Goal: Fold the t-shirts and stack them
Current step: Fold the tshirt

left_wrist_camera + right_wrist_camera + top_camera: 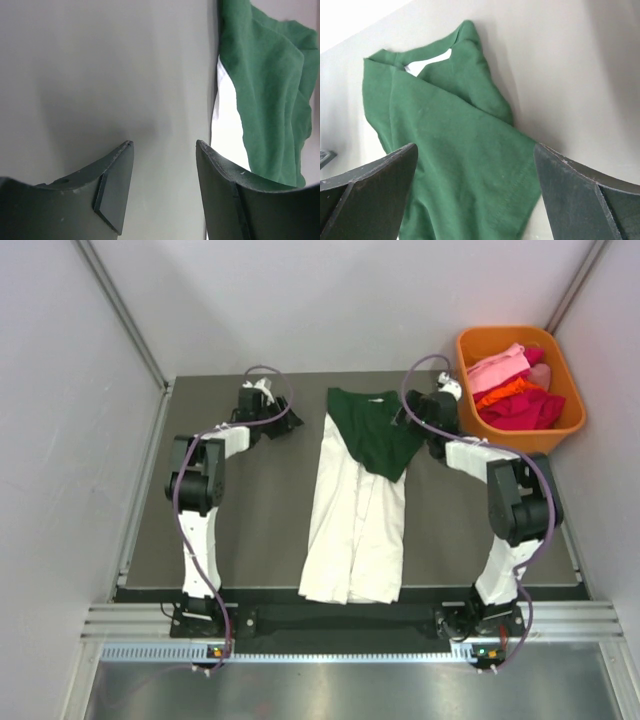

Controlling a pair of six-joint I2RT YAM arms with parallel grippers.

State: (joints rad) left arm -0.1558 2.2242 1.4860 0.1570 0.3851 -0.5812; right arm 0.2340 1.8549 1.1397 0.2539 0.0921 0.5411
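Observation:
A cream-white t-shirt (352, 530) lies folded into a long strip down the middle of the table. Its dark green upper part (375, 435) lies crumpled across the far end. My left gripper (278, 426) hovers to the left of the shirt. In the left wrist view it (165, 144) stands open over bare table, with the shirt's green part (265, 90) and a sliver of its white part (227, 115) to its right. My right gripper (408, 416) sits at the green part's right edge. Its jaws (475, 148) are wide open above the green cloth (450, 140), gripping nothing.
An orange basket (515, 437) with pink, red and orange clothes stands at the back right, just off the dark table mat (260, 530). Grey walls close in the left, back and right sides. A metal rail (350, 620) runs along the near edge.

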